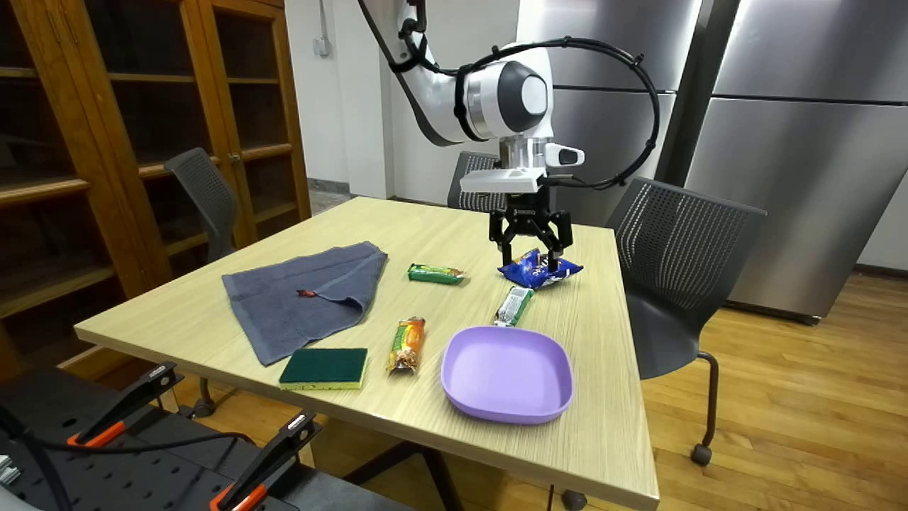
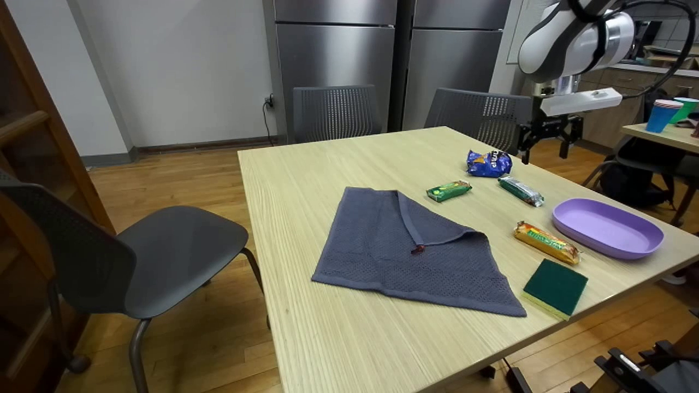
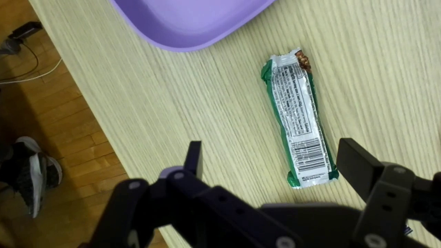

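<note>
hovering gripper (image 2: 544, 158), green-white bar (image 3: 299, 120), blurry print (image 3: 292, 100), tray (image 3: 193, 29) cropped

A green-and-white wrapped bar (image 3: 300, 120) lies barcode-up on the table (image 3: 213, 110).

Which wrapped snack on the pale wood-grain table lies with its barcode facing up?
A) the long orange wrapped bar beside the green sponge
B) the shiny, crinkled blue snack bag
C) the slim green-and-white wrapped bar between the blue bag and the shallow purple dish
C, since the wrist view shows the green-and-white bar with its striped barcode turned up toward the camera.
</note>
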Tool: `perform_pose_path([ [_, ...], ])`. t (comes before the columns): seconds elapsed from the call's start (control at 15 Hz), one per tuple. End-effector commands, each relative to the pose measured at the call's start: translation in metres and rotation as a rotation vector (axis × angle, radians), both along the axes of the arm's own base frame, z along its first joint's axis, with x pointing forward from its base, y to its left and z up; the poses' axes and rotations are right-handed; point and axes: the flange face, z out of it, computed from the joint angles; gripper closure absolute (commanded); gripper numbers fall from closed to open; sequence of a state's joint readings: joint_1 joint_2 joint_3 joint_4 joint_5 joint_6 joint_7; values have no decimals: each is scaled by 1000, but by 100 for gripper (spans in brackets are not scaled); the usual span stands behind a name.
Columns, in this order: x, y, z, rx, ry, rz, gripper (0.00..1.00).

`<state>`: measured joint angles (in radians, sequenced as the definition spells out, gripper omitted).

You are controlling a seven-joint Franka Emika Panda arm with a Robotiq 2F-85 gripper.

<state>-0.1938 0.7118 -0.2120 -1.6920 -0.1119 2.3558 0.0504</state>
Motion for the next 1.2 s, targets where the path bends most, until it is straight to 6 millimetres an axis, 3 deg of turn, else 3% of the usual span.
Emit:
perform_pose_path([
  [0.0, -5, -9, -3, 14, -1, 92, 0],
  [0.47, -8, -19, -13, 64, 32, 211, 0],
  [1.13, -10, -17, -17, 49, 41, 191, 0],
])
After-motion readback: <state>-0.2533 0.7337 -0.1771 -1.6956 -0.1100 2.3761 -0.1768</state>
